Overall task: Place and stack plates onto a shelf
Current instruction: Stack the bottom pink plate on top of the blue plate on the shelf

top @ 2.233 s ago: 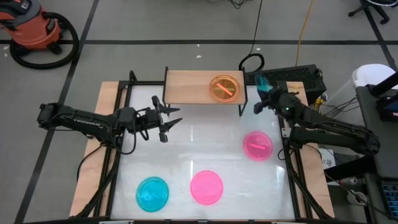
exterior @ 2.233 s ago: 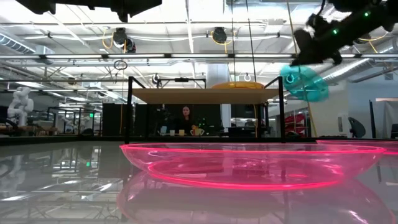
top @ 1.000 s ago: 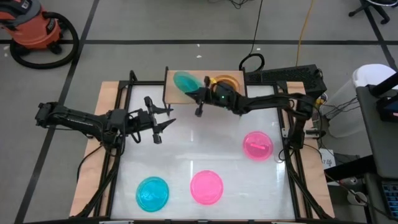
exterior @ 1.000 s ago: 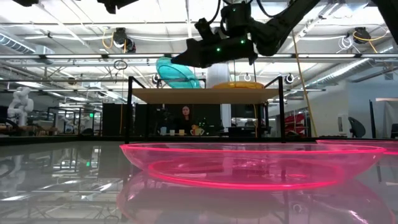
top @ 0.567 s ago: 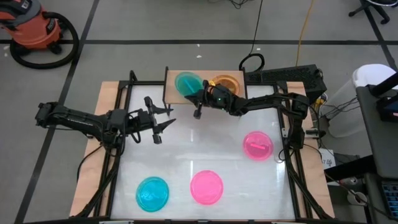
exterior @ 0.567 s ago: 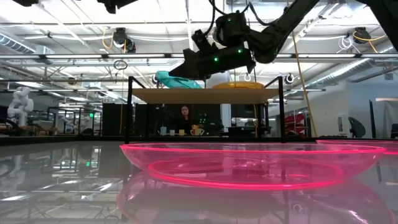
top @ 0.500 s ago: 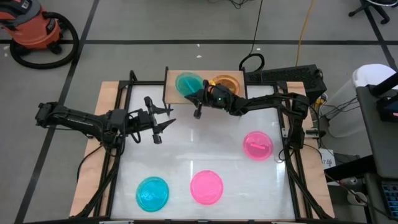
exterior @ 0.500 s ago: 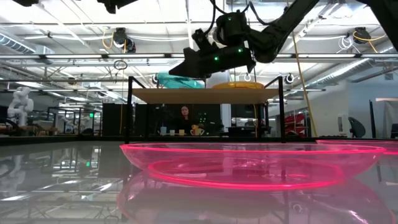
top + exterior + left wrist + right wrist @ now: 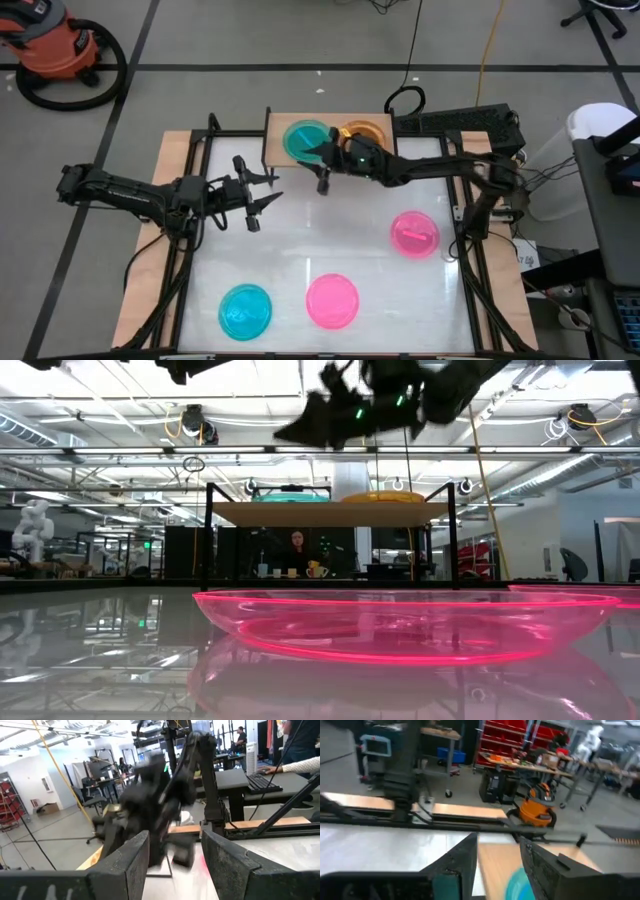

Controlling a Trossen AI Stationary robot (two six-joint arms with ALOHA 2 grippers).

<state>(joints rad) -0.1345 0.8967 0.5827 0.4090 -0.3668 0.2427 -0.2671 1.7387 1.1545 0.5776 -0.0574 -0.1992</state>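
Observation:
The shelf (image 9: 285, 150) stands at the table's far edge. A teal plate (image 9: 303, 138) lies flat on its left half, and an orange plate (image 9: 368, 132) sits on its right half, partly under my right arm. My right gripper (image 9: 500, 865) is open. It hangs above the shelf's near edge, clear of the teal plate (image 9: 520, 882), as the low view shows (image 9: 325, 420). My left gripper (image 9: 262, 190) waits open over the table's left part, with nothing between its fingers (image 9: 125, 865). Two pink plates (image 9: 414, 233) (image 9: 332, 300) and a blue plate (image 9: 245, 310) lie on the white tabletop.
The table's black frame (image 9: 190, 250) runs along its left and right sides. A black box (image 9: 465, 122) sits beyond the far right corner. In the low view a pink plate (image 9: 400, 625) fills the foreground, and a person (image 9: 298, 545) sits far behind the shelf.
My right gripper has carried the tilted teal plate down onto the shelf's left half. It has let go and risen above the shelf. The plate now lies flat on the board beside the orange plate.

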